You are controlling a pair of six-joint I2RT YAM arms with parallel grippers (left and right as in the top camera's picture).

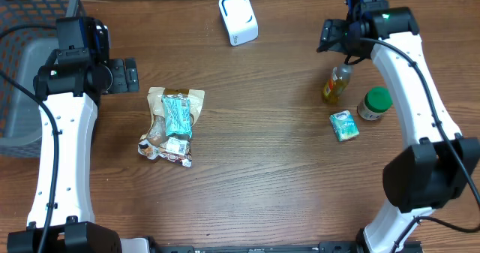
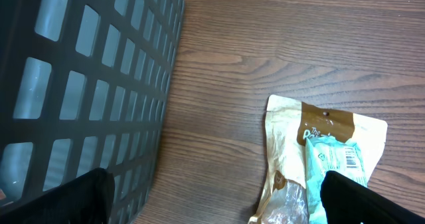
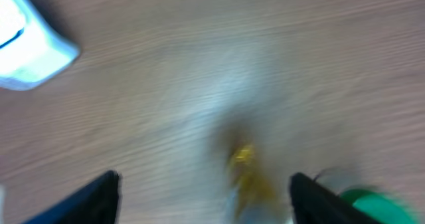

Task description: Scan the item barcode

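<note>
right fingers spread wide, gripping nothing, hanging over yellow bottle. bottle looks upright on worktop, just beside green-lid jar. wrist view is blurry, so go slow imo. drop straight down, pinch bottle mid-body, don't bump jar. then turn label toward white scanner. left fingers wide open too, holding nothing, near snack bags.

You have open table between the snack bags and bottle; jar and carton crowd its near right, apparently apart.
</note>
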